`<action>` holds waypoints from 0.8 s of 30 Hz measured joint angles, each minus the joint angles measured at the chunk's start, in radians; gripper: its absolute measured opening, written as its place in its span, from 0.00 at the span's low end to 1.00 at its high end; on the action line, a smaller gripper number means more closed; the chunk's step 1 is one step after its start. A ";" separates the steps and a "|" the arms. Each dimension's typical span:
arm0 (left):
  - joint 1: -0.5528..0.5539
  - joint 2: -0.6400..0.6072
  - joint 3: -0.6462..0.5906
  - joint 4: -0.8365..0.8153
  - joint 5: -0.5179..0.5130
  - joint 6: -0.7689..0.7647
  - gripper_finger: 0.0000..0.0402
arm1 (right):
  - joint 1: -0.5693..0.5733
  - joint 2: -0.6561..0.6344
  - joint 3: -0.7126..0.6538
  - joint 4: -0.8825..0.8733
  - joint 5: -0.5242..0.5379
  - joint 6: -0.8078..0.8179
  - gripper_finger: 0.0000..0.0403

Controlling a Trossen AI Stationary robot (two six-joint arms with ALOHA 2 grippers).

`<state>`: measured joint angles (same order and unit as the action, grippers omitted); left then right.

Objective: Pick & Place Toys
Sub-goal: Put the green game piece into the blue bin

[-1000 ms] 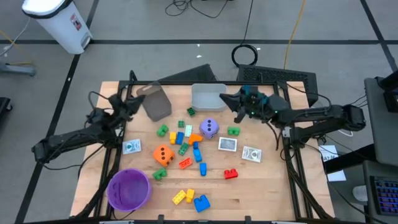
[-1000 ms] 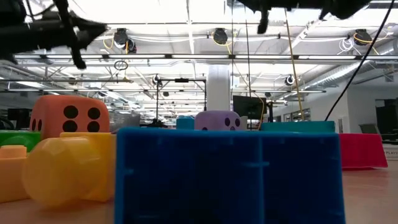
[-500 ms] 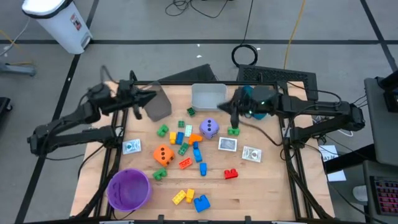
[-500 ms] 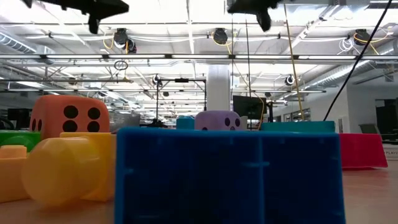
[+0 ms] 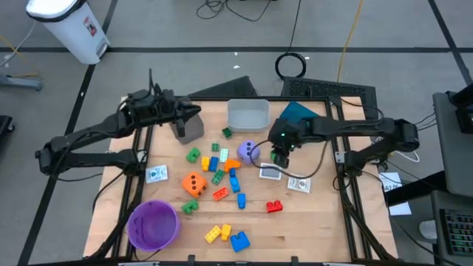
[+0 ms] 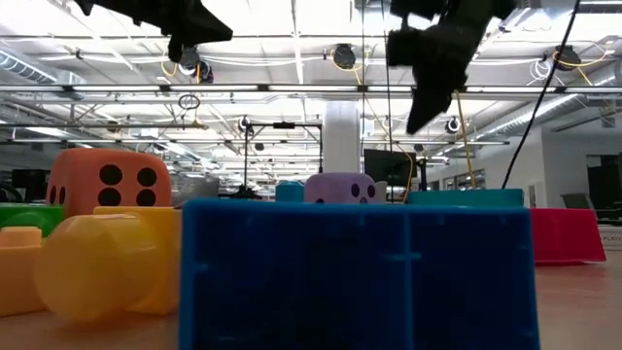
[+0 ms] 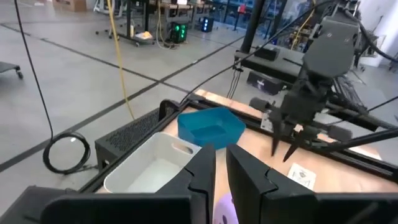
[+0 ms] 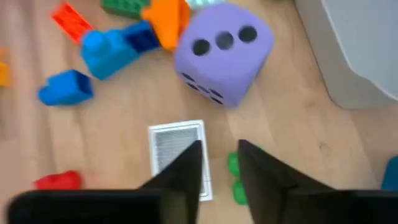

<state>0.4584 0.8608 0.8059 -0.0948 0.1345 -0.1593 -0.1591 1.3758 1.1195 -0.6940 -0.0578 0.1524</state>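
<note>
High view: left gripper (image 5: 194,111) sits over the table's back-left area, above the grey bin (image 5: 185,122), fingers pinched together, nothing in them. Right gripper (image 5: 279,157) hangs low over the green brick (image 5: 278,155), between the purple die (image 5: 248,152) and a whitish card (image 5: 270,171). Toys scattered mid-table: orange die (image 5: 194,184), red brick (image 5: 274,206), blue brick (image 5: 239,241) at the front edge, second card (image 5: 298,182). Purple bowl (image 5: 153,224) front-left, white bin (image 5: 247,114) at back, teal bin (image 5: 297,113) partly under the right arm.

Low view: blue brick (image 6: 357,272) fills the foreground, yellow brick (image 6: 107,261) beside it, both dice behind. Both grippers up top.

Left wrist view: own fingers (image 7: 200,176) nearly touching, empty; white bin (image 7: 152,165) and teal bin (image 7: 210,129) ahead.

Right wrist view: fingers (image 8: 183,167) slightly parted, holding nothing; green brick (image 8: 235,178) just showing between them, card (image 8: 177,149) alongside, purple die (image 8: 222,51) further off.
</note>
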 joint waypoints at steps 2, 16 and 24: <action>0.000 -0.001 0.000 0.014 0.000 0.000 0.11 | -0.012 0.031 -0.017 -0.002 0.000 -0.018 0.39; 0.003 -0.003 0.000 0.017 0.008 0.000 0.11 | -0.105 0.164 -0.164 0.184 -0.095 -0.116 0.78; 0.008 -0.003 0.000 0.017 0.023 0.001 0.11 | -0.110 0.162 -0.262 0.299 -0.020 -0.115 0.76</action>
<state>0.4667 0.8581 0.8059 -0.0780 0.1571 -0.1584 -0.2694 1.5383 0.8573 -0.3945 -0.0775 0.0376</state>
